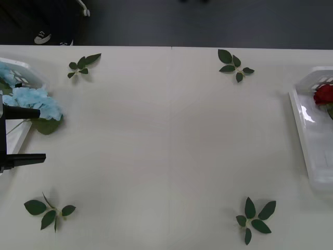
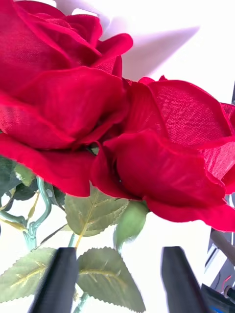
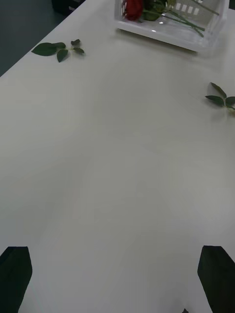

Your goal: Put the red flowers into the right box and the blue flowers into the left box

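The left gripper [image 1: 23, 135] hangs wide apart, holding nothing, beside the pale blue flowers [image 1: 31, 100] in the slotted white left box [image 1: 23, 70]. The right gripper [image 2: 120, 279], black fingers parted and empty, hovers over deep-red roses [image 2: 98, 107] in the matching right box [image 1: 307, 130].

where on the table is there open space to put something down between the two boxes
The middle of the table is bare, bordered by four leaf sprigs near its corners. It is crowded at the left box, where blue flowers spill over the rim by the open left gripper, and in the right box, which holds red flowers.
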`<state>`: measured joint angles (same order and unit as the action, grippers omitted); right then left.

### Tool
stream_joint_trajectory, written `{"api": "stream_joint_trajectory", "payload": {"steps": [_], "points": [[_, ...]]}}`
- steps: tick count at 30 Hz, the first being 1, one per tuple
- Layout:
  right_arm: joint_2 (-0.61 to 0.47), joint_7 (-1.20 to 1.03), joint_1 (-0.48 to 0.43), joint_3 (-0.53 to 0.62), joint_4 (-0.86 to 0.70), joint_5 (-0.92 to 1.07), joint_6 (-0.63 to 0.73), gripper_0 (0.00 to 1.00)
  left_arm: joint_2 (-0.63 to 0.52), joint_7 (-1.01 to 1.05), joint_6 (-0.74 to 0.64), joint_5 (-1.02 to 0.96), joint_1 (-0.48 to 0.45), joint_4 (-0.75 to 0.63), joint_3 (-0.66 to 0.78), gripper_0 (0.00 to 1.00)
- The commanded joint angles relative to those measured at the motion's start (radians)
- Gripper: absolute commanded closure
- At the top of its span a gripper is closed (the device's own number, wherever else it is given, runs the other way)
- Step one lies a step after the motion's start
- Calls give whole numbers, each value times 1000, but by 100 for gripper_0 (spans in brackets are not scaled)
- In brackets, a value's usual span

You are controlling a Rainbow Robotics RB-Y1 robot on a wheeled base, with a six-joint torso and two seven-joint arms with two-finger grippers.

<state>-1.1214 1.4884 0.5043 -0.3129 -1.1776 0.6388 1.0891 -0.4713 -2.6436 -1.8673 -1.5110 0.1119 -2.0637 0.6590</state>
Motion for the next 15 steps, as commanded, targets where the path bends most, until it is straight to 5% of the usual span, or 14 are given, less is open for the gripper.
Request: {"api": "stream_joint_trajectory", "payload": {"steps": [1, 15], "points": [[-6, 47, 16, 15, -10, -7, -14, 38, -23, -35, 7, 3, 19, -21, -3, 0], [-6, 52, 19, 69, -88, 64, 5, 38, -23, -35, 7, 3, 19, -21, -3, 0]]}}
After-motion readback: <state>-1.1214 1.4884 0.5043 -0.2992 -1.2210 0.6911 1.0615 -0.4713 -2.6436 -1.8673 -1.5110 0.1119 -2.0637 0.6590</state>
